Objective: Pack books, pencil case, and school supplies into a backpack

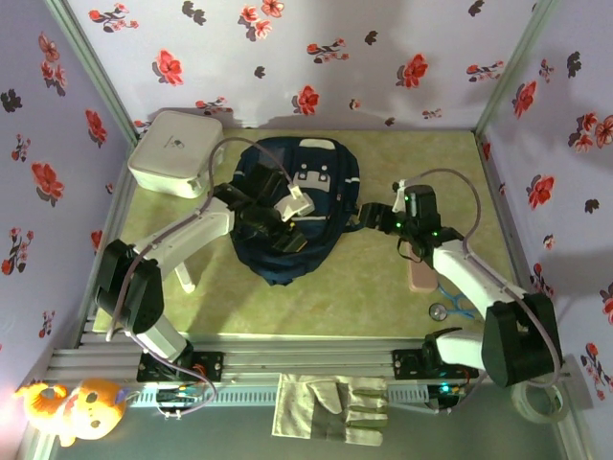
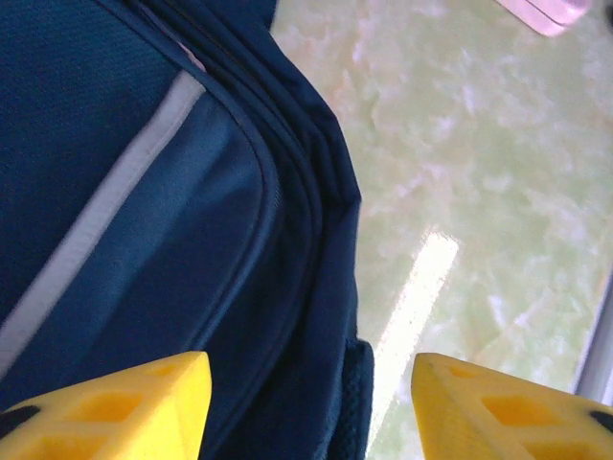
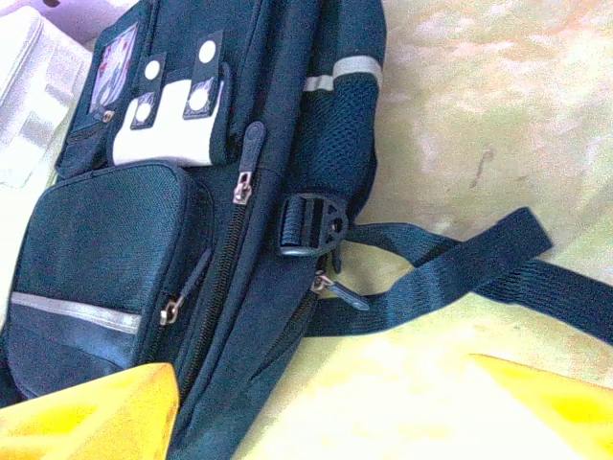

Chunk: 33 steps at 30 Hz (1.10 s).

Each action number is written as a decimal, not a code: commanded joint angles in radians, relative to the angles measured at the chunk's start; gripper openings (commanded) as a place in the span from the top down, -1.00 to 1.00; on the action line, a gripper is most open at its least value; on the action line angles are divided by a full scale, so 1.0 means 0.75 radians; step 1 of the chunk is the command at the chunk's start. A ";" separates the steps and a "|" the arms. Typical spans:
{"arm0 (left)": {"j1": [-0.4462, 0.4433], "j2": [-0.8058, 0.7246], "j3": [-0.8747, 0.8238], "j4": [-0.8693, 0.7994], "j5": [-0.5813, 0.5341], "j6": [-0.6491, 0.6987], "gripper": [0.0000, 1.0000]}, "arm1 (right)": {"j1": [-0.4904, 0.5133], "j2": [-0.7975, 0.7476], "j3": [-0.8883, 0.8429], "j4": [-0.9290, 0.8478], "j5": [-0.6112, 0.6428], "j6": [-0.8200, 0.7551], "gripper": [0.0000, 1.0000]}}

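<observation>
Marbled green tabletop (image 2: 460, 192), woven navy backpack (image 3: 105, 249), left gripper (image 2: 306, 402) and right gripper (image 3: 321, 402) splayed, seemingly empty

One large navy-blue fabric backpack (image 1: 321, 182) with grey patches. One white square box (image 1: 177, 153). One flat pale-pink oblong pouch (image 1: 419, 276). Two white-and-black robot arms: left arm (image 1: 182, 240), right arm (image 1: 469, 273). One green marbled tabletop (image 1: 364, 297). One yellow-and-orange plush toy (image 1: 72, 407). One translucent tape roll (image 1: 536, 402). Pale grey work gloves (image 1: 330, 407), overlapped, count unclear.
</observation>
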 commanded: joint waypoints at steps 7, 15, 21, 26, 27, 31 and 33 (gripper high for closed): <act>-0.162 0.250 0.215 0.021 -0.399 -0.009 -0.22 | -0.001 -0.093 -0.088 0.057 0.108 0.063 -0.74; -0.208 0.459 0.383 0.005 -0.617 -0.015 -0.03 | 0.001 -0.111 -0.128 0.070 0.112 0.081 -0.76; -0.203 0.505 0.408 0.015 -0.707 -0.011 0.24 | -0.001 -0.111 -0.129 0.065 0.109 0.086 -0.75; -0.203 0.461 0.375 0.047 -0.707 -0.009 0.53 | 0.000 -0.109 -0.130 0.064 0.122 0.092 -0.75; -0.203 0.449 0.368 0.050 -0.707 -0.009 0.58 | -0.001 -0.108 -0.130 0.065 0.123 0.096 -0.75; -0.205 0.383 0.335 0.072 -0.707 -0.019 0.89 | 0.000 -0.105 -0.130 0.067 0.122 0.108 -0.75; -0.203 0.352 0.325 0.071 -0.707 -0.035 1.00 | -0.001 -0.102 -0.131 0.068 0.121 0.111 -0.75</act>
